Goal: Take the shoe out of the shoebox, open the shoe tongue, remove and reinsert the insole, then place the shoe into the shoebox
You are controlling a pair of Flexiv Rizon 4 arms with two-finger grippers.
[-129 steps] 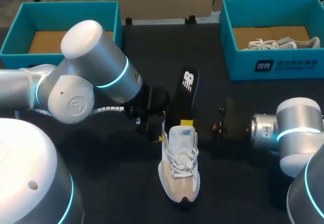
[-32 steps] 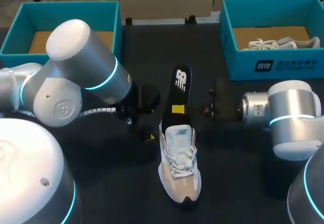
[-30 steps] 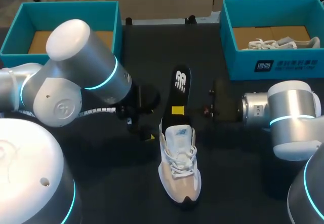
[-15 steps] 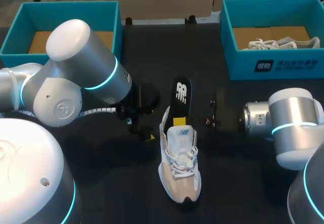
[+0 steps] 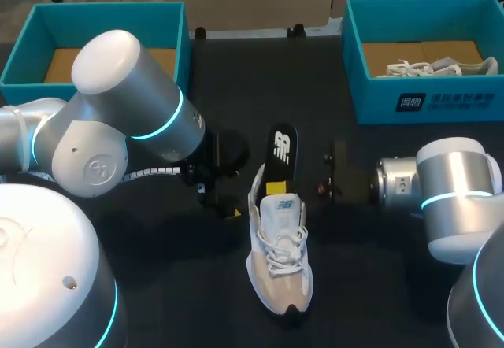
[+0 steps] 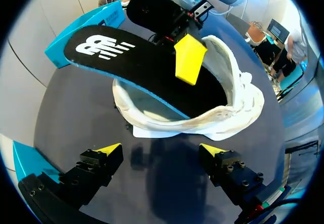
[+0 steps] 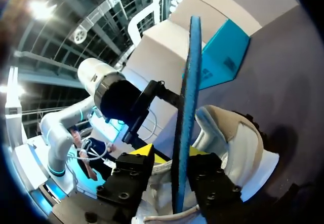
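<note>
- Insole point(image 5: 281, 147), black on top and blue underneath, slants up out of the shoe's heel opening; its toe end is down inside, its heel end up in the air beyond the collar
- Shoe point(image 5: 279, 261), white and beige, sits upright on the dark tabletop point(image 5: 370, 285) between the two arms, toe toward the robot; it is outside both boxes
- Right hand point(image 7: 171, 155) is opening around the insole, one yellow tip toward the black face and the other finger toward the blue underside; it sits low, close to the collar, which likely gives control of the angle at which the insole runs along the shoe's inside
- Left hand point(image 6: 161, 150) hangs just beside the heel, fingers apart with nothing between them; I judge it is placed there to steady the shoe or spread the collar
- Step in hand looks to be the insole work; boxing the shoe is not yet done
- Around: left shoebox point(image 5: 17, 53), teal, shows only its cardboard floor; right shoebox point(image 5: 378, 100), also teal, holds a second shoe point(image 5: 441, 68); both are well apart from the work
- In the way: collar and tongue could catch the insole's edge; laces cross the upper, so the opening is narrow; the left hand crowds the heel on its side
</note>
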